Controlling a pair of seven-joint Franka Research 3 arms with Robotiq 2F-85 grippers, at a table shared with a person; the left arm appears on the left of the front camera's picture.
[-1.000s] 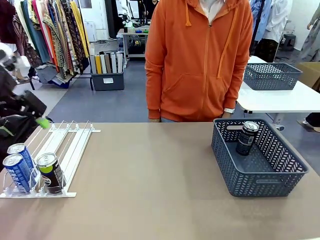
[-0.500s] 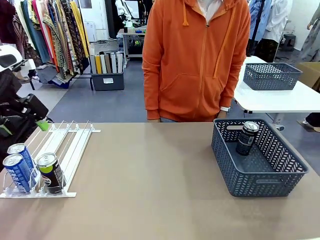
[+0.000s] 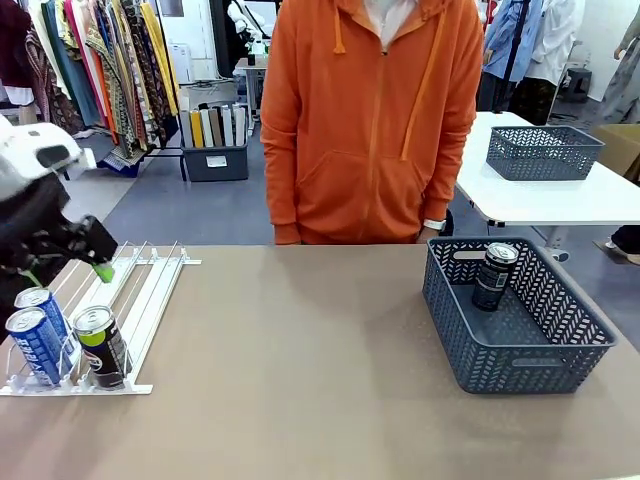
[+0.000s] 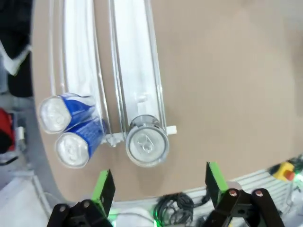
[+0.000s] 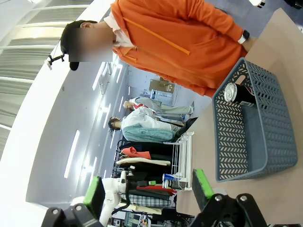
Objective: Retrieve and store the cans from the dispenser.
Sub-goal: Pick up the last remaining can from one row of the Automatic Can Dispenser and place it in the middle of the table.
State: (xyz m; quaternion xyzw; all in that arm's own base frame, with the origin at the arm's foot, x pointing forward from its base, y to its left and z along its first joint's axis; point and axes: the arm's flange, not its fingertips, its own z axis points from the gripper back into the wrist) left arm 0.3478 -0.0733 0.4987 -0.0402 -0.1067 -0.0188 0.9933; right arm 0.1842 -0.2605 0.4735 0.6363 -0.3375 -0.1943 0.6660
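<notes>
At the left end of the table (image 3: pixel 300 350), above the dispenser (image 3: pixel 150 290): left gripper (image 3: pixel 68 272), hanging over the rails, clear of the cans, fingers released and spread wide, nothing between them. From its own wrist camera, green pads (image 4: pixel 103 188) well apart at the bottom edge, touching nothing. Three cans upright at the low front end of the dispenser, nearest the robot. Two blue cans (image 3: pixel 35 345) at the rack's left side, pressed together, white lettering on the sides (which lane each sits in, hard to tell). Just beside them, in a lane to their right, a black can with a green mark (image 3: pixel 100 345), against the front stop. Seen from above, silver tops, with a pull tab plain on the one at that lane's end. Rest of the lanes bare, white and clear.

Well apart from the rack, at the table's right side, a dark grey basket (image 3: pixel 520 365) of lattice plastic. Inside, near the middle of its far end, a lone black can (image 3: pixel 495 277), upright on the basket's floor. Right gripper (image 5: pixel 147 189) held up off the table, aimed level toward the table's left side — fingers likewise parted, gripping nothing. Beyond the far edge, a person in an orange hoodie (image 3: pixel 370 130), standing, arms down.
</notes>
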